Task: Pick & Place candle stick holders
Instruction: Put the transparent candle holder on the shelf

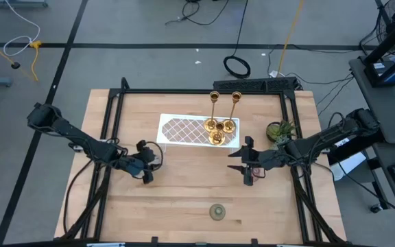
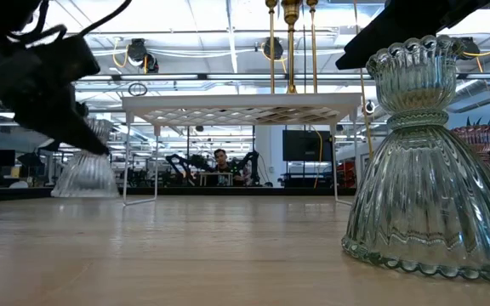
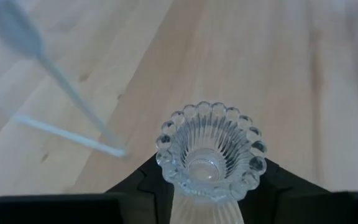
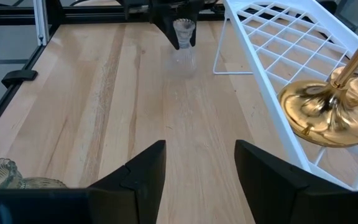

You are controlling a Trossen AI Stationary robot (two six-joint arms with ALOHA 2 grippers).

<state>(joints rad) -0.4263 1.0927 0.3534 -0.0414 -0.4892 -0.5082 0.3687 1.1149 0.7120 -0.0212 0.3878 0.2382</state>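
A clear ribbed glass candle holder (image 3: 210, 149) is held just above the wooden table left of the tray, with my left gripper (image 1: 146, 168) shut around it; it also shows in the right wrist view (image 4: 183, 46). My right gripper (image 4: 201, 174) is open and empty above the table, right of centre (image 1: 249, 165). A greenish glass holder (image 1: 217, 211) stands on its wide base near the front edge. A pink glass holder (image 2: 483, 136) stands by my right gripper. Several gold brass holders (image 1: 216, 130) stand on the white lattice tray (image 1: 184, 130). My left gripper has the clear holder's neck (image 3: 204, 208), just under its beaded rim, between its two fingers (image 3: 148, 186), one on either side. The fingers come slanting down, from the table's left. The holder is upright, and its flared base (image 2: 88, 178) is just off the table.
The tray stands on thin white wire legs (image 4: 219, 43) at the table's far middle. A small potted plant (image 1: 280, 130) sits at the right of the tray. A black frame (image 1: 115, 116) runs along the table's sides. Bare wood lies between the two grippers.
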